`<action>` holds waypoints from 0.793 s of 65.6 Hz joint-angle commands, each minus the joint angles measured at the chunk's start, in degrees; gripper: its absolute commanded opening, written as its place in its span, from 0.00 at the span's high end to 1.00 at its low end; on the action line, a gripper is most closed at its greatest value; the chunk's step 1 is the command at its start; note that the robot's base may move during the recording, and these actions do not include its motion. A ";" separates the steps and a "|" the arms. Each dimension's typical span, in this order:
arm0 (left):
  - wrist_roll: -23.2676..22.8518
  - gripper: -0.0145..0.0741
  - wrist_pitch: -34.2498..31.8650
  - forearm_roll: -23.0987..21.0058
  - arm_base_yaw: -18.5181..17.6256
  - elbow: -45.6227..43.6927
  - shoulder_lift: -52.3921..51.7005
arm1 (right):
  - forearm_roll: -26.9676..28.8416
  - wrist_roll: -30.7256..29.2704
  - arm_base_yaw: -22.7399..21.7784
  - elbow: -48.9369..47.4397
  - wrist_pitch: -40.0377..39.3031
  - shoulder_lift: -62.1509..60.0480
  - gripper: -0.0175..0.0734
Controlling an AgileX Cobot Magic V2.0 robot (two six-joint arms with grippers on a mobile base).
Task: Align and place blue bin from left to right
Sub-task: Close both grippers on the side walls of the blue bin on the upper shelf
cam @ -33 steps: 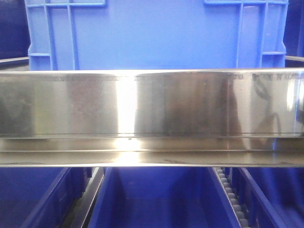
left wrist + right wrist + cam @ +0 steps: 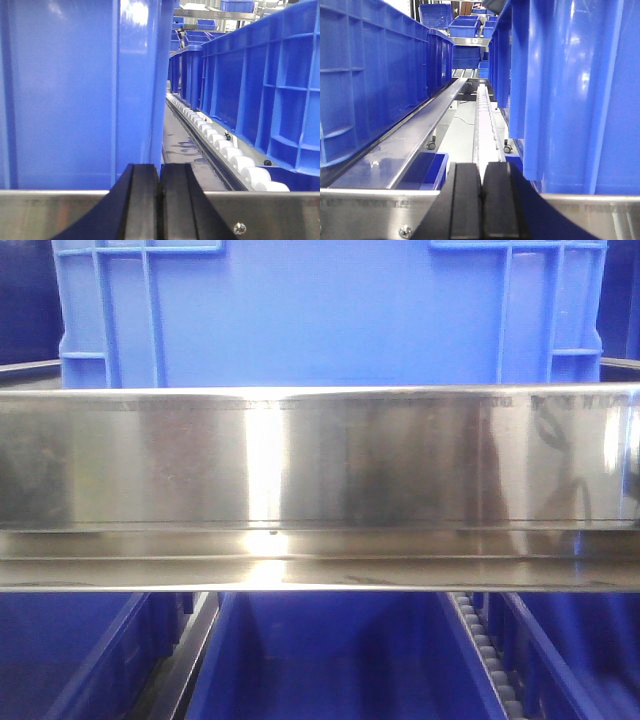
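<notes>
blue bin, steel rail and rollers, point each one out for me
blue bin [image 2: 330, 315], front view, on its flat front wall
steel rail [image 2: 400, 460], front view, on its shiny face
rollers [image 2: 241, 163], left wrist view, on one white roller

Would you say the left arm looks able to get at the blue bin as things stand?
Probably yes: the left end effector, shut, points at the near corner of the blue bin just ahead. Only the low steel rail lies between them, and the fingertips show above it.

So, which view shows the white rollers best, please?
The left wrist view: the white rollers run close and unobstructed. The right wrist view shows a row farther off; the front view catches only a sliver.
</notes>
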 commanded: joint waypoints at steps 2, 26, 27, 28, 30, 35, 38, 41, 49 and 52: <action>-0.01 0.96 -1.44 0.13 0.12 -0.15 -0.24 | -0.44 -0.09 0.11 -0.03 -1.35 -0.22 0.97; -0.01 0.96 -4.34 0.13 0.12 -0.15 -0.24 | -0.44 -0.09 0.09 -0.03 -4.20 -0.22 0.97; -0.01 0.96 -4.63 0.13 0.12 -0.15 -0.24 | -0.44 -0.09 0.09 -0.03 -4.47 -0.22 0.97; -0.01 0.96 -5.21 0.00 0.12 -0.15 -0.24 | -0.44 -0.09 0.09 -0.03 -4.94 -0.22 0.97; -0.01 0.96 -6.68 -0.42 0.12 -0.15 -0.24 | -0.44 -0.09 0.09 -0.03 -5.89 -0.22 0.97; -0.01 0.96 -9.88 -0.42 0.12 -0.15 -0.24 | -0.44 -0.09 0.09 -0.03 -8.06 -0.22 0.97; -0.01 0.96 -10.55 -0.42 0.12 -0.83 -0.24 | -0.44 -0.09 0.09 -0.13 -7.84 -0.22 0.97; -0.01 0.96 -9.67 -0.42 0.12 -3.06 -0.24 | -0.44 -0.09 0.09 -2.12 -7.43 -0.22 0.97; -0.01 0.96 -1.80 -0.10 0.12 -11.74 -0.24 | -0.44 -0.09 0.20 -9.44 -3.19 -0.22 0.97; -0.01 0.96 2.04 0.16 0.12 -15.37 -0.24 | -0.44 -0.09 0.14 -12.79 -0.67 -0.22 0.97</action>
